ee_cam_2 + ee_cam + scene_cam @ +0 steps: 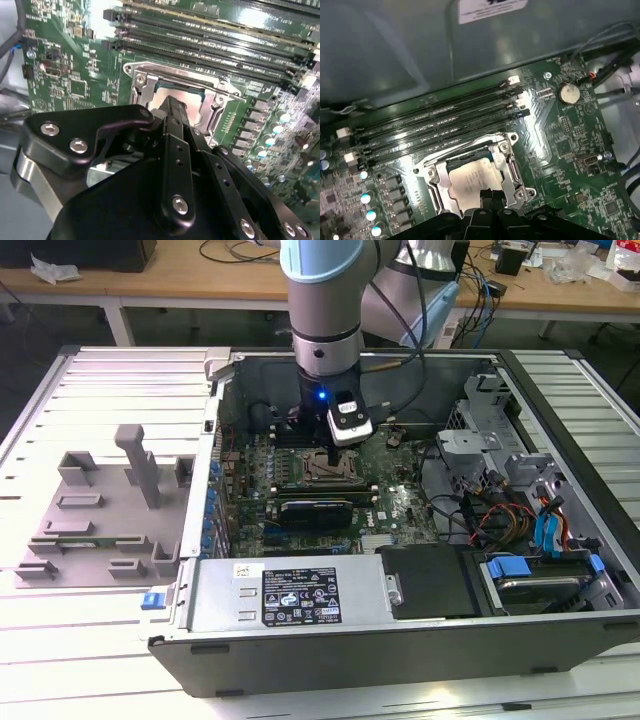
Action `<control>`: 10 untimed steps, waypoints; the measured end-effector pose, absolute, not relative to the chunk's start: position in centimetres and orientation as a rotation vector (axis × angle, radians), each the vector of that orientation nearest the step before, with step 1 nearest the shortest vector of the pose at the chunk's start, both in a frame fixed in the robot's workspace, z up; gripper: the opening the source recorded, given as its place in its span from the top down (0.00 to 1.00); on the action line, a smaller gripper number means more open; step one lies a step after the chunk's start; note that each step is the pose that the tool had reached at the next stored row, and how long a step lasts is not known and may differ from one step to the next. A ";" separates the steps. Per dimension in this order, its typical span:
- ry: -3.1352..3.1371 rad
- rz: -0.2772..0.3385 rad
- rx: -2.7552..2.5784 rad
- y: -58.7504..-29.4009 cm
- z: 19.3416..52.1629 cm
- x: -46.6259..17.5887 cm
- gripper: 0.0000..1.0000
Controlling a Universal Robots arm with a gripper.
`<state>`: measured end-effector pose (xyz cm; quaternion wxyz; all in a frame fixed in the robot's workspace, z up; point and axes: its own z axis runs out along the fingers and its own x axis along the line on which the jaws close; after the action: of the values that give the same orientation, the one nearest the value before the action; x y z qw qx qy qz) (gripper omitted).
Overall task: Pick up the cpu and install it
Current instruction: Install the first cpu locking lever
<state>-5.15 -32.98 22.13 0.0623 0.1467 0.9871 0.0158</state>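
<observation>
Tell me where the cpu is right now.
The cpu lies inside the metal-framed socket on the motherboard, beside the memory slots in both wrist views, with the gripper directly over it.

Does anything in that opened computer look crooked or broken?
Nothing stands out. The cpu lies flat within the metal socket frame, the gripper directly over it, and the motherboard looks undamaged.

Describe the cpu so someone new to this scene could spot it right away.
Start at the open computer case and find the green motherboard inside it. Beside its long black memory slots sits a metal socket frame; the cpu lies within it, just under the gripper. It is the one flat, shiny silver square there.
</observation>
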 end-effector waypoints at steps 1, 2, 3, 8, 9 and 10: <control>2.991 0.050 0.406 -33.0 22.1 -5.1 0.89; 3.000 0.053 0.352 -33.0 22.0 -5.2 0.89; 3.006 0.056 0.305 -33.0 21.9 -5.2 0.89; 3.023 0.069 0.083 -33.0 21.6 -5.1 0.89; 3.024 0.070 0.064 -33.0 21.7 -5.2 0.89; 3.024 0.070 0.059 -33.0 21.9 -5.2 0.89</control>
<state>-5.15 -32.98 21.88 0.0582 0.0195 0.9978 0.0232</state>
